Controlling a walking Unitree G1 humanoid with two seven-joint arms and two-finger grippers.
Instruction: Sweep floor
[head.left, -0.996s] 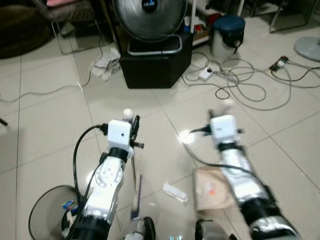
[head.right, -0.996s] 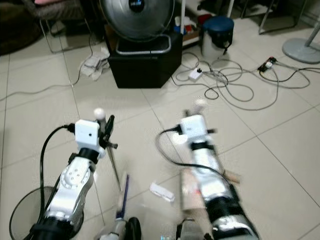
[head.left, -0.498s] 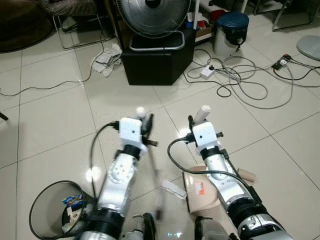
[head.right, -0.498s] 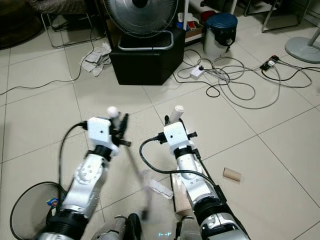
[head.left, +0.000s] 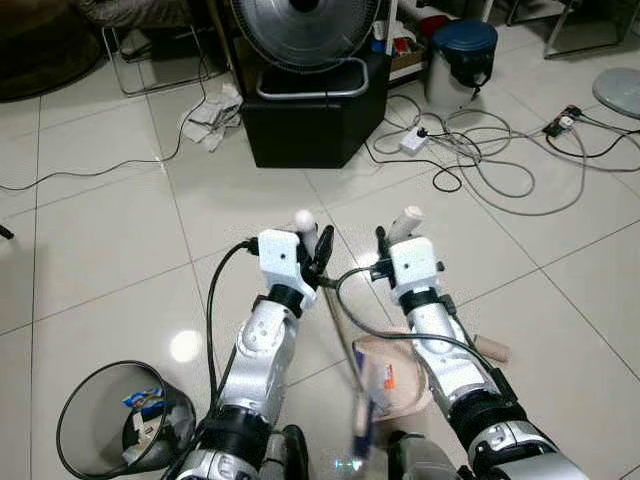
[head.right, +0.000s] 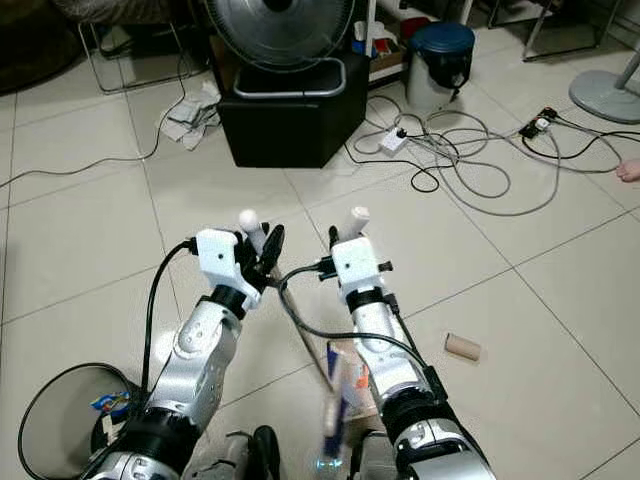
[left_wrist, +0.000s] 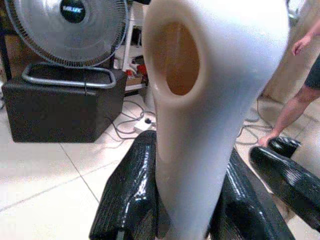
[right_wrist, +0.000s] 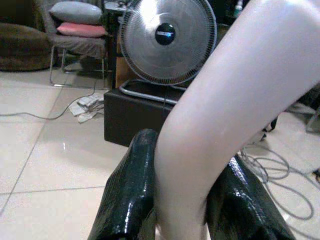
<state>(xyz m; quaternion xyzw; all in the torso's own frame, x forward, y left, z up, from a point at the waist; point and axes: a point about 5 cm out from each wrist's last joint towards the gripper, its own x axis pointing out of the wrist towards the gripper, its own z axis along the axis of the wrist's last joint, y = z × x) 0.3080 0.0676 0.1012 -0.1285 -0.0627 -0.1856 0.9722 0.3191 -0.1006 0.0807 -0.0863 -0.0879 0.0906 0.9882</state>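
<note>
At the near left, a black mesh waste bin (head.left: 110, 420) stands on the tiled floor (head.left: 90, 250), its near edge cut off by the frame; some scraps lie inside, too small for me to read.

My left gripper (head.left: 318, 248) is raised in front of me, its fingers (left_wrist: 131, 195) clamped on the white handle of the broom (left_wrist: 200, 100). The handle's rounded tip pokes up above the fingers, and the wrist view shows a hole through it. From my hand a thin shaft (head.left: 338, 320) slants toward the near right, ending in a blurred blue-and-white part (head.left: 362, 425) whose shape I cannot make out.

Just beside it to the right, my right gripper (head.left: 392, 238) has its fingers (right_wrist: 129, 195) closed on a second white handle (right_wrist: 225, 100). A tan dustpan (head.left: 400, 375) lies on the floor under my right forearm, which hides only its right edge; whether this handle joins it I cannot tell.

A cardboard tube (head.right: 462, 347) lies on the tiles to the near right.

Far off, a black box (head.left: 305, 120) carries a fan (head.left: 303, 30), its top cut off. Crumpled paper (head.left: 212, 112) lies to its left; a blue-lidded bin (head.left: 461, 60) and tangled cables (head.left: 500, 165) lie to its right. In the left wrist view a person's leg (left_wrist: 295, 107) stands at the edge.
</note>
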